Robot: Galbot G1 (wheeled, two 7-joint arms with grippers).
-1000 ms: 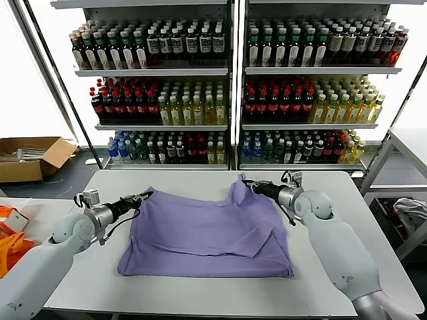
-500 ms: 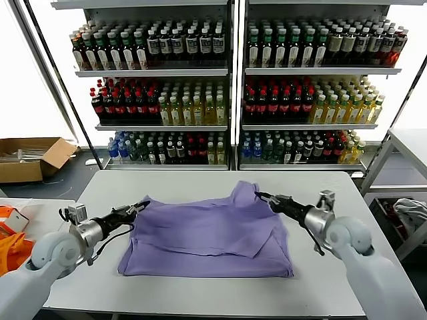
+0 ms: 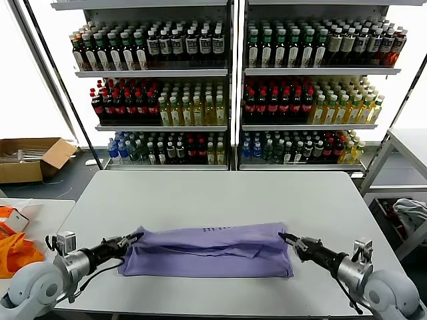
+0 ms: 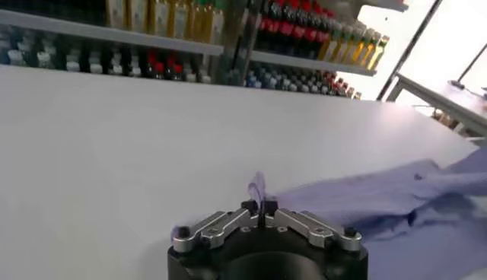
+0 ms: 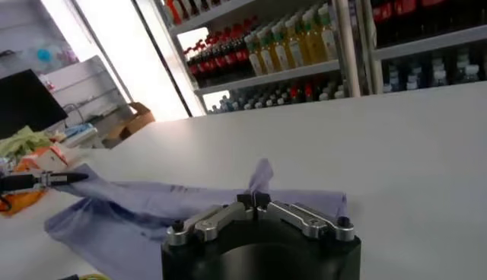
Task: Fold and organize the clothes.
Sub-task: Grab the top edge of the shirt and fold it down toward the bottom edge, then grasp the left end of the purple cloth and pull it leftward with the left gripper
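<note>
Bottle-stocked shelves (image 3: 227, 87) fill the background as we work at the white counter (image 3: 220, 193). Our lavender T-shirt (image 3: 210, 250) lies near the front edge, folded into a long flat band. We have the left gripper (image 3: 135, 236) at the band's left end, and the wrist view shows its jaws pinched together on a tuft of shirt fabric. Our right gripper (image 3: 285, 236) sits at the right end, jaws likewise nipped on a raised corner. Now the risk: if either side lets go unevenly or pulls away with cloth snagged, we judge the top layer could drag and skew the fold. The band also sits close to the counter's front edge, so a tug toward us might slide it off.
</note>
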